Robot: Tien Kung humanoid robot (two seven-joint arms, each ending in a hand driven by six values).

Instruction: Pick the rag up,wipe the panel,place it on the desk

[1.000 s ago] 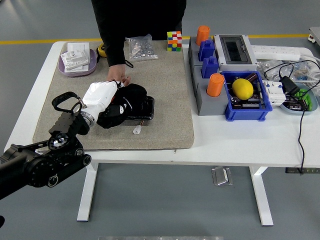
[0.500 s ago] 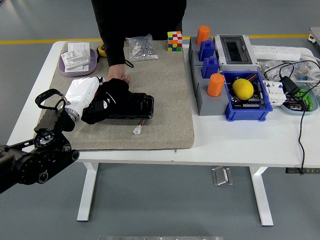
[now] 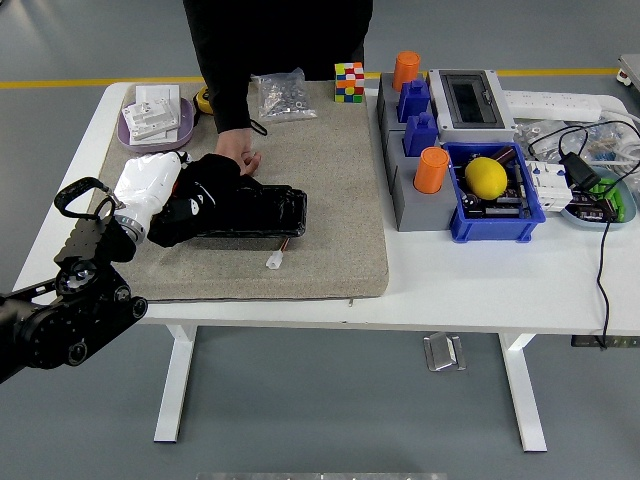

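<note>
A glossy black panel [image 3: 262, 212] lies on the grey felt mat [image 3: 335, 190] left of centre. My left arm comes in from the lower left with its white forearm over the mat's left side. The left hand [image 3: 185, 205] is curled on a black rag [image 3: 212, 176], pressing it onto the panel's left end. Black rag and black fingers blend, so the exact grip is hard to make out. A person stands at the far side, and their hand [image 3: 238, 152] rests at the middle of the panel's far edge, just beyond the rag.
A small white connector [image 3: 275, 261] lies on the mat in front of the panel. At the back are a purple tray [image 3: 128, 133], a bag of screws [image 3: 280, 95] and a colour cube [image 3: 348, 81]. Grey and blue boxes, a lemon [image 3: 486, 177] and cables crowd the right side.
My left hand has slid the rag leftward along the panel, from its middle to its left end. The person's hand has stayed at the panel's far edge.
</note>
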